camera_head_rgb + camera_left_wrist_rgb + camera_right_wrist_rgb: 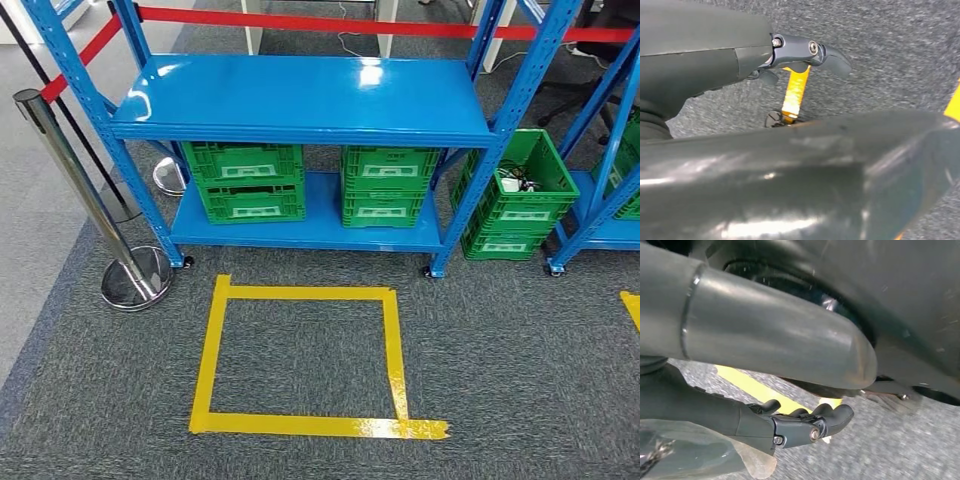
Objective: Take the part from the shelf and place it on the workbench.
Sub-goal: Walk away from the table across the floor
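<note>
Shelf [302, 95], blue, ahead with green crates [245, 180] on its lower level; another green crate [521, 195] beside it holds small white items, possibly the part, too small to tell. Yellow tape square [302, 360] on carpet. Left hand [798, 52] and right hand [806, 425] hang over floor, released, fingers extended, grasping nothing.

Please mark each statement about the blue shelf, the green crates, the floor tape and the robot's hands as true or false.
1. The top board of the blue shelf carries a crate. False: it is bare.
2. Green crates stand on the lower board. True.
3. The yellow tape lies on grey carpet. True.
4. The left hand holds a part. False: it holds nothing.
5. The right hand holds nothing. True.
</note>
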You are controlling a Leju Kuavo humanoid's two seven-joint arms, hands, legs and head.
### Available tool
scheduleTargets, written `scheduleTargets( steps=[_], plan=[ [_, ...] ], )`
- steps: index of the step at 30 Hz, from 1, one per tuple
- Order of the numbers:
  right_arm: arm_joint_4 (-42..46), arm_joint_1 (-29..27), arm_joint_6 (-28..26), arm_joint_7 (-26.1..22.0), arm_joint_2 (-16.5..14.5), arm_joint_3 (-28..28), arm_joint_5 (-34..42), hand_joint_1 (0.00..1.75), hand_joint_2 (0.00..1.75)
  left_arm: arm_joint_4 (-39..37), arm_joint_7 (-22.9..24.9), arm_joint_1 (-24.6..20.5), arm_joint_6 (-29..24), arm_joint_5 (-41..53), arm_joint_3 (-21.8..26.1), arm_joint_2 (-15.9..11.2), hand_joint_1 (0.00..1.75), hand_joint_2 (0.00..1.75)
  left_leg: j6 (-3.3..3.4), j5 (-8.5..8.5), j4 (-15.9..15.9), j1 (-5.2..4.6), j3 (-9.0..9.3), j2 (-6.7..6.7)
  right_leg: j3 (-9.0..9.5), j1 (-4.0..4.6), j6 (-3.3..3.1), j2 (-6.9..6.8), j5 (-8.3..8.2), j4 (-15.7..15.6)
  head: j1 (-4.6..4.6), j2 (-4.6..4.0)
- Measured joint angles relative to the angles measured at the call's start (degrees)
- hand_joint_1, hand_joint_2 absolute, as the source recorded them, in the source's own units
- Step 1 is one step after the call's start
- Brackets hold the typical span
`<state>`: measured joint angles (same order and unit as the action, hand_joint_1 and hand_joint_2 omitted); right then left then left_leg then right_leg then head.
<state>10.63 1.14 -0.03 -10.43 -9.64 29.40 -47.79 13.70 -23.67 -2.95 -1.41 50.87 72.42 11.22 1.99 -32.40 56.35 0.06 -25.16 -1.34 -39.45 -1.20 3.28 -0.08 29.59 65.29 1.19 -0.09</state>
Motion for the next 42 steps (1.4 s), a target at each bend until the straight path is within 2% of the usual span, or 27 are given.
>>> scheduleTargets(
  steps=[2,3,5,6,8,9,10,11,12,13,14,15,17,18,19,22,23,24,26,27,28,30,31,32,33,36,42],
  plan=[
    [-0.10,-0.19,0.03,0.02,0.00,0.01,-0.01,0.00,0.00,0.00,0.04,0.03,-0.05,0.05,0.00,-0.02,0.00,0.00,-0.59,-1.49,-0.04,-0.09,1.19,-0.15,1.38,0.18,-0.79,-0.04,-3.38,-4.86,0.02,0.00],
    [-0.15,-0.28,0.05,0.02,0.00,0.02,-0.01,0.00,0.00,0.00,0.07,0.01,-0.07,0.05,0.00,-0.03,0.00,0.00,-0.97,-2.03,-0.26,-0.08,1.82,-0.20,1.81,0.34,-1.34,-0.05,-3.88,-5.62,-0.04,0.00],
    [-0.15,-0.32,0.05,0.03,0.00,0.03,-0.02,0.00,0.00,0.00,0.11,-0.18,-0.10,0.05,-0.01,-0.03,0.00,0.00,-1.70,-1.76,0.49,0.04,2.33,-0.19,3.42,0.51,-2.44,-0.14,-2.83,-5.97,-0.09,0.00],
    [-0.14,-0.27,0.05,0.01,0.01,0.04,-0.02,0.00,0.00,0.00,0.12,-0.33,-0.11,0.05,-0.02,-0.03,0.00,0.00,-2.06,-0.74,2.46,0.10,1.67,-0.05,4.28,0.41,-2.81,-0.22,-2.62,-6.31,-0.09,0.00],
    [-0.12,0.03,0.05,-0.02,0.02,0.05,-0.03,0.00,0.00,-0.01,0.11,-0.69,-0.13,0.05,-0.03,-0.03,0.00,0.00,-2.74,1.02,9.68,0.20,-2.64,0.38,6.44,0.17,-3.31,-0.41,-1.87,-7.08,-0.12,0.00],
    [-0.12,0.17,0.05,-0.03,0.03,0.06,-0.03,0.00,0.00,-0.02,0.14,-0.74,-0.13,0.05,-0.02,-0.03,0.00,0.00,-3.05,0.52,13.28,0.27,-5.30,0.57,7.52,0.12,-3.45,-0.48,-1.30,-7.44,-0.13,0.00],
    [-0.12,0.26,0.05,-0.03,0.02,0.06,-0.03,0.00,0.00,-0.02,0.17,-0.71,-0.15,0.05,-0.02,-0.03,0.00,0.00,-3.21,-1.56,15.80,0.37,-7.81,0.64,8.72,0.07,-3.52,-0.46,-0.63,-7.81,-0.14,0.00],
    [-0.12,0.29,0.05,-0.02,0.02,0.06,-0.03,0.00,0.00,-0.02,0.22,-0.59,-0.17,0.02,-0.01,-0.03,0.00,0.00,-3.24,-4.53,16.93,0.45,-9.84,0.66,10.01,0.01,-3.53,-0.38,0.13,-8.14,-0.13,0.00],
    [-0.12,0.27,0.05,-0.02,0.02,0.06,-0.03,0.00,0.00,-0.02,0.27,-0.46,-0.19,-0.03,0.01,-0.03,0.00,0.00,-3.21,-7.24,16.82,0.50,-11.35,0.67,11.33,-0.08,-3.46,-0.26,0.97,-8.37,-0.14,0.00],
    [-0.12,0.24,0.05,-0.02,0.02,0.06,-0.03,0.00,0.00,-0.02,0.31,-0.38,-0.22,-0.10,0.01,-0.03,0.00,0.00,-3.17,-8.63,15.53,0.52,-12.36,0.68,12.69,-0.20,-3.32,-0.15,1.90,-8.51,-0.14,0.00],
    [-0.12,0.22,0.06,-0.02,0.02,0.06,-0.04,0.00,0.00,-0.02,0.36,-0.31,-0.23,-0.18,0.02,-0.04,0.00,0.00,-3.11,-7.70,13.33,0.52,-12.93,0.75,13.92,-0.30,-3.16,-0.10,2.85,-8.56,-0.14,0.00],
    [-0.13,0.17,0.07,-0.02,0.01,0.06,-0.04,0.00,0.00,-0.03,0.43,-0.24,-0.25,-0.24,0.02,-0.05,0.00,0.00,-3.01,-4.07,10.41,0.52,-13.22,0.92,14.84,-0.37,-2.95,-0.11,3.83,-8.59,-0.18,0.00],
    [-0.21,0.14,0.08,-0.01,0.00,0.07,-0.06,0.00,0.00,-0.09,0.65,-0.03,-0.25,-0.31,0.02,-0.09,0.00,0.00,-2.67,4.91,5.98,0.37,-13.57,1.34,16.50,-0.27,-2.37,-0.04,5.78,-8.33,-0.28,0.00],
    [-0.26,0.18,0.08,0.00,0.02,0.07,-0.07,0.00,0.00,-0.12,0.76,0.06,-0.25,-0.31,0.02,-0.08,0.00,0.00,-2.38,7.75,5.14,0.27,-13.64,1.43,16.90,-0.19,-1.98,-0.03,6.56,-8.39,-0.35,0.00],
    [-0.30,0.29,0.08,0.00,0.03,0.08,-0.07,0.00,0.00,-0.14,0.83,0.07,-0.25,-0.33,0.02,-0.07,0.00,0.00,-2.10,8.57,5.17,0.17,-13.69,1.38,17.36,-0.11,-1.56,-0.01,7.10,-8.59,-0.37,0.00],
    [-0.27,0.77,0.09,-0.03,0.07,0.08,-0.05,0.00,0.00,-0.15,0.83,-0.29,-0.28,-0.37,0.02,-0.08,0.00,0.00,-1.09,8.02,4.64,0.41,-13.11,1.03,17.41,-0.14,-0.68,-0.13,8.59,-8.31,-0.30,0.00],
    [-0.26,0.91,0.10,-0.04,0.07,0.07,-0.05,0.00,0.00,-0.15,0.82,-0.44,-0.29,-0.35,0.02,-0.08,0.00,0.00,-0.76,7.82,4.33,0.50,-12.82,0.98,16.22,-0.12,-0.56,-0.11,9.82,-6.05,-0.28,0.00],
    [-0.26,0.96,0.11,-0.04,0.07,0.07,-0.05,0.00,0.00,-0.15,0.82,-0.53,-0.29,-0.33,0.02,-0.06,0.00,0.00,-0.45,7.54,4.19,0.48,-12.56,0.97,14.12,-0.07,-0.51,-0.08,11.36,-2.54,-0.26,0.00],
    [-0.25,0.91,0.12,-0.03,0.07,0.08,-0.05,0.00,0.00,-0.15,0.82,-0.63,-0.28,-0.30,0.02,0.00,0.00,0.00,-0.03,6.88,4.14,0.30,-12.06,0.92,8.46,0.07,-0.53,-0.05,13.72,5.60,-0.27,0.00],
    [-0.25,0.82,0.12,-0.02,0.07,0.08,-0.06,0.00,0.00,-0.15,0.82,-0.63,-0.27,-0.30,0.02,0.02,0.00,0.00,0.06,6.53,4.14,0.18,-11.70,0.83,6.35,0.12,-0.61,-0.04,13.36,7.79,-0.27,0.00],
    [-0.25,0.73,0.12,-0.02,0.07,0.08,-0.07,0.00,0.00,-0.15,0.82,-0.61,-0.27,-0.31,0.02,0.03,0.00,0.00,0.10,6.17,4.14,0.06,-11.21,0.70,5.21,0.18,-0.80,-0.03,11.59,7.72,-0.27,0.00],
    [-0.26,0.65,0.12,-0.02,0.08,0.08,-0.08,0.00,0.00,-0.16,0.82,-0.59,-0.27,-0.35,0.02,0.06,0.00,0.00,0.00,5.49,4.13,-0.12,-10.19,0.43,5.94,0.42,-1.47,0.01,5.70,1.67,-0.27,0.00],
    [-0.26,0.67,0.12,-0.02,0.09,0.09,-0.08,0.00,0.00,-0.18,0.82,-0.62,-0.27,-0.37,0.02,0.08,0.00,0.00,-0.17,5.20,4.20,-0.28,-9.84,0.35,6.76,0.57,-1.82,0.06,3.42,-1.74,-0.32,0.00],
    [-0.27,0.75,0.12,-0.02,0.10,0.09,-0.08,0.00,0.00,-0.20,0.83,-0.66,-0.27,-0.38,0.02,0.09,0.00,0.00,-0.34,4.99,4.26,-0.36,-9.67,0.29,7.57,0.68,-2.03,0.13,2.13,-4.21,-0.36,0.00],
    [-0.27,0.82,0.12,-0.02,0.08,0.10,-0.08,0.00,0.00,-0.22,0.84,-0.68,-0.27,-0.38,0.02,0.09,0.00,0.00,-0.45,4.87,4.28,-0.44,-9.62,0.26,8.04,0.75,-2.03,0.21,1.70,-5.51,-0.49,0.00],
    [-0.27,0.75,0.09,0.00,0.04,0.12,-0.07,0.00,0.00,-0.24,0.85,-0.64,-0.26,-0.37,0.02,0.05,0.00,0.00,-0.53,4.89,3.99,-0.46,-9.30,0.24,8.61,0.82,-1.71,0.35,1.72,-6.12,-0.78,0.00],
    [-0.27,0.79,0.16,-0.02,0.00,0.13,-0.07,0.00,0.00,-0.24,0.85,-0.65,-0.25,-0.37,0.02,-0.02,0.00,0.00,-0.92,4.97,3.27,-0.43,-8.56,0.24,8.70,0.85,-2.20,0.34,1.97,-6.12,-0.80,0.00]
  ],
)
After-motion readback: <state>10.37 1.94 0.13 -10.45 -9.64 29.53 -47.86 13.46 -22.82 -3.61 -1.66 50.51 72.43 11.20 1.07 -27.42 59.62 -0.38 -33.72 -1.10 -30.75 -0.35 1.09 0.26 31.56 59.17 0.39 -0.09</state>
